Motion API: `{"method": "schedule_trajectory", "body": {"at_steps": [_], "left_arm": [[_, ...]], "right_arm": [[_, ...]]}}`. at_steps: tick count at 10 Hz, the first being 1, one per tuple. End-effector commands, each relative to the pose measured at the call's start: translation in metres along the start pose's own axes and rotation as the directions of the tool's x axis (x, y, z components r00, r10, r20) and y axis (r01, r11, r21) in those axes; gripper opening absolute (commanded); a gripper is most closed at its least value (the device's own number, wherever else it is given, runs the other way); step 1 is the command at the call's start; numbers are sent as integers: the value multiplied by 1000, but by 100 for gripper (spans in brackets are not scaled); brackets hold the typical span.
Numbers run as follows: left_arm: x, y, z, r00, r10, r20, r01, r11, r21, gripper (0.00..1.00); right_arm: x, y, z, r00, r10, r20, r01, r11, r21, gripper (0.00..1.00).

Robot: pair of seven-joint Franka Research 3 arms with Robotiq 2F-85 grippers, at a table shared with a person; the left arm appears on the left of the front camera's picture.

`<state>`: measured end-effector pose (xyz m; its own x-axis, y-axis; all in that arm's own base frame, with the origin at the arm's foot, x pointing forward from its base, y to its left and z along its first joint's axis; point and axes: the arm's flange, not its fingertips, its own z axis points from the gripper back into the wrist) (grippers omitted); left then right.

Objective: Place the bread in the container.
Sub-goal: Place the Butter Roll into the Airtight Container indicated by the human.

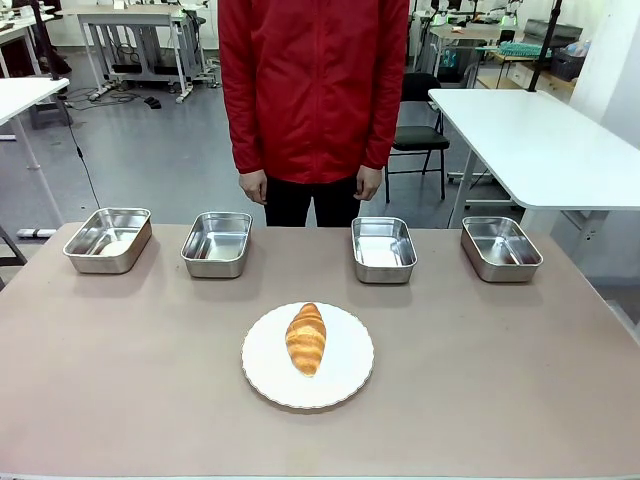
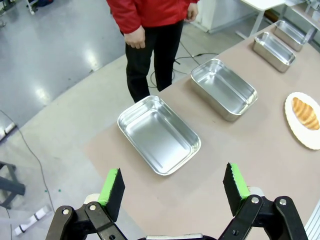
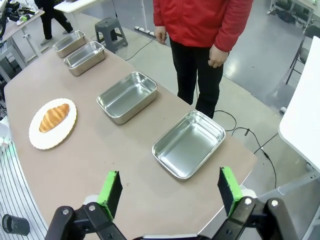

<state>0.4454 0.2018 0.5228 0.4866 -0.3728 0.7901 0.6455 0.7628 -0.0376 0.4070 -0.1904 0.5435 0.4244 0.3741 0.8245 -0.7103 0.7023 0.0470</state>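
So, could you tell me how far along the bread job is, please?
Nothing looks done yet: the bread lies on the white plate, and all four steel pans beyond it are empty. Nothing is in hand: the left gripper and the right gripper are both open, holding nothing. Left to do: grasp the bread, lift it and set it in a pan.

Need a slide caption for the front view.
Croissant on a white plate, four steel pans in a row beyond it, person at the far side.
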Motion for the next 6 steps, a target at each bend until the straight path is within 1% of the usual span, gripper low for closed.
{"method": "schedule_trajectory", "body": {"at_steps": [1,6], "left_arm": [[2,-1,0,1000,9,20,-9,1000,-6,100],[2,-1,0,1000,9,20,-9,1000,-6,100]], "right_arm": [[0,0,1,1000,1,6,-1,1000,2,100],[0,0,1,1000,1,6,-1,1000,2,100]]}}
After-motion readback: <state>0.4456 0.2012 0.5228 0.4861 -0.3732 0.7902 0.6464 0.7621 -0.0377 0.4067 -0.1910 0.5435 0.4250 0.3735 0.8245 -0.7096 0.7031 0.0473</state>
